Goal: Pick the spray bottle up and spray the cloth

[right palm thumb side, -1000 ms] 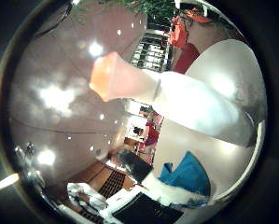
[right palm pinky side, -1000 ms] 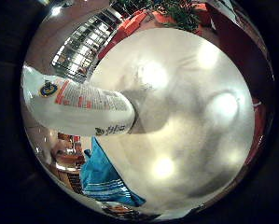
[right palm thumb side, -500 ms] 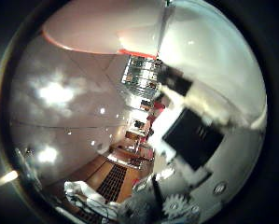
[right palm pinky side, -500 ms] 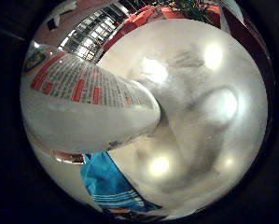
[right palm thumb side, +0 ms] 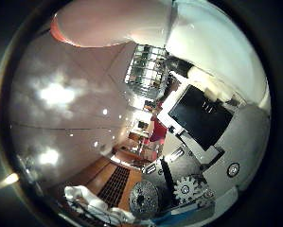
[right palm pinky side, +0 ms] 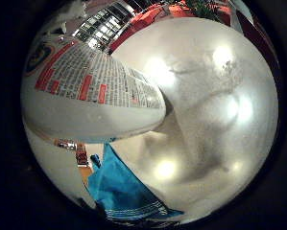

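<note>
The spray bottle point(right palm pinky side: 90, 103) fills much of the little finger side view, so it is close to the palm. It has a white body with a red-printed label, and its base rests on the round white table point(right palm pinky side: 215, 96). Its orange spray head point(right palm thumb side: 108, 23) shows in the thumb side view, above the white body. My hand point(right palm thumb side: 202, 118) reaches in beside it, white and black fingers point(right palm thumb side: 198, 78) curled in against the bottle's body. A blue cloth point(right palm pinky side: 119, 187) lies on the table close to the bottle's base.
The pale table top spreads wide beyond the bottle. Red seats point(right palm pinky side: 157, 14) and a green plant point(right palm pinky side: 205, 7) stand past the table's far edge. A ceiling with lights and a wooden floor show in the thumb side view.
The palm has closed in on the bottle, which has grown somewhat larger in the little finger side view and shifted up to the top edge of the thumb side view. My fingers have come into the thumb side view and curled toward the bottle.
</note>
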Controlling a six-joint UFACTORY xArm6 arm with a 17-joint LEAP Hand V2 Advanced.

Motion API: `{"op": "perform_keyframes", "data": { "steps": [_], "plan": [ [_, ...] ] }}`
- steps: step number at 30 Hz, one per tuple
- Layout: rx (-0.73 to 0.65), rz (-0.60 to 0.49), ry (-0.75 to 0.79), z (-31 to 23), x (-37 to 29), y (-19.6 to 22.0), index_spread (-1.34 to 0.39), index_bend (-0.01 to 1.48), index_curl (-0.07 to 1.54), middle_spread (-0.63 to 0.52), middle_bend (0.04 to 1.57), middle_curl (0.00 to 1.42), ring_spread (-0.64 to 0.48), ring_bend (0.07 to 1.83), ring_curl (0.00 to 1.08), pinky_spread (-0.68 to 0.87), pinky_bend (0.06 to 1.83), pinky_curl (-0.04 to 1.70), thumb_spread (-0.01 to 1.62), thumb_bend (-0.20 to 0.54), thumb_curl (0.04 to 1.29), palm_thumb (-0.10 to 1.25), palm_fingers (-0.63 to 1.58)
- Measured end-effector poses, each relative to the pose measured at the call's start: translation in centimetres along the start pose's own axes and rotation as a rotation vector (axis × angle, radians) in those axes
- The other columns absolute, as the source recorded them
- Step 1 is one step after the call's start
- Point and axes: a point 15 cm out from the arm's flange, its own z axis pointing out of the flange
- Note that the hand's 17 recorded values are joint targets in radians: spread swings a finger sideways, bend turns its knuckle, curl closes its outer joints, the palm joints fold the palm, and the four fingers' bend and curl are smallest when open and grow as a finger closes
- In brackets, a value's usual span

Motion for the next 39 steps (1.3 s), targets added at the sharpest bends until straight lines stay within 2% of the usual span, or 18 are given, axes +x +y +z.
{"op": "perform_keyframes", "data": {
  "steps": [3, 8, 16, 20, 30, 39],
  "plan": [
    [-0.041, 0.014, -0.043, 0.4, -1.9, 0.5, -0.23, 1.02, 0.76, -0.12, 1.25, 0.66, -0.17, 1.38, 0.55, -0.23, 1.32, 0.53, 0.96, -0.008, 0.63, 1.06, 1.26],
    [-0.219, -0.057, -0.046, -0.1, -5.6, 1.1, -0.21, 1.09, 0.76, -0.11, 1.31, 0.66, -0.16, 1.43, 0.57, -0.19, 1.36, 0.61, 0.91, -0.014, 0.68, 1.07, 1.21],
    [-0.561, -0.204, 0.269, -6.3, -8.7, -0.1, -0.20, 1.13, 0.75, -0.09, 1.35, 0.64, -0.16, 1.47, 0.58, -0.17, 1.31, 0.74, 0.90, -0.020, 0.72, 1.03, 1.19],
    [-0.719, -0.261, 0.336, -8.3, -13.0, 1.0, -0.20, 1.14, 0.75, -0.09, 1.36, 0.63, -0.16, 1.48, 0.58, -0.17, 1.28, 0.79, 0.90, -0.016, 0.74, 1.02, 1.19],
    [-0.965, -0.463, 0.589, -10.3, -18.7, 3.4, -0.20, 1.15, 0.74, -0.09, 1.37, 0.62, -0.16, 1.48, 0.57, -0.17, 1.21, 0.92, 0.91, -0.015, 0.77, 1.03, 1.19],
    [-1.191, -0.624, 0.843, -10.5, -19.0, 6.8, -0.20, 1.15, 0.74, -0.09, 1.37, 0.61, -0.16, 1.48, 0.57, -0.18, 1.16, 0.99, 0.91, -0.015, 0.79, 1.02, 1.19]
  ]
}}
